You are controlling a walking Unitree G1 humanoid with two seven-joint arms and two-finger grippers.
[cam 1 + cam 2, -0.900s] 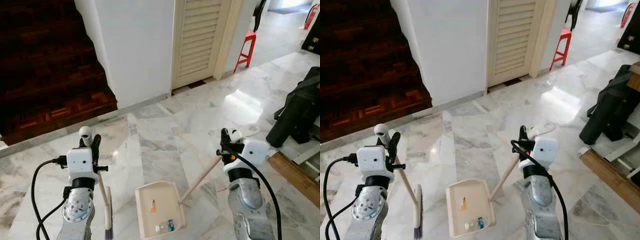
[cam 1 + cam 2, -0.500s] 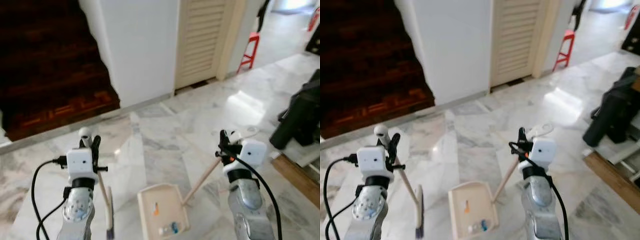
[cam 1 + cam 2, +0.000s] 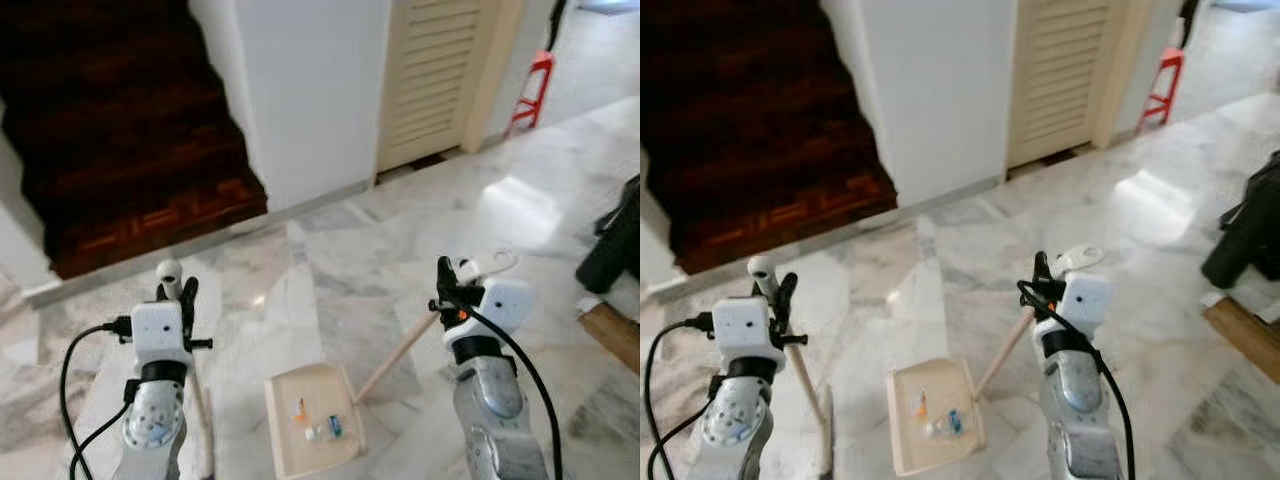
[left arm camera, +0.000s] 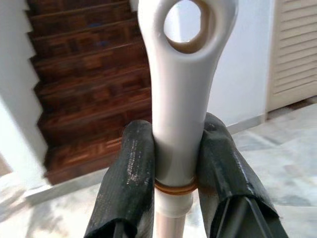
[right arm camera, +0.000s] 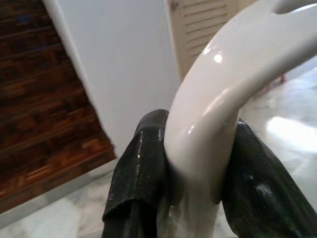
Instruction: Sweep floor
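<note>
Your left gripper [image 4: 176,163] still pinches the broom handle [image 4: 179,99] and your right gripper [image 5: 198,163] still clamps the dustpan handle [image 5: 218,119]. The dustpan [image 3: 310,430] sits on the marble floor [image 3: 330,260] between your arms; its scraps [image 3: 318,425] have slid from the near edge to the middle

Head stereo pair is looking fwd and down from above both arms onto marble floor [image 3: 330,300], w/ stairs [image 3: 120,130], white wall [image 3: 930,90] and louvred door [image 3: 440,80] at top; the two eyes are sharing nearly the same scene, slightly offset. L wrist cam is sitting v. close behind its fingers [image 4: 124,183], facing the stairs. R wrist cam is equally close, facing wall, stairs and door, overlapping the head views there.
</note>
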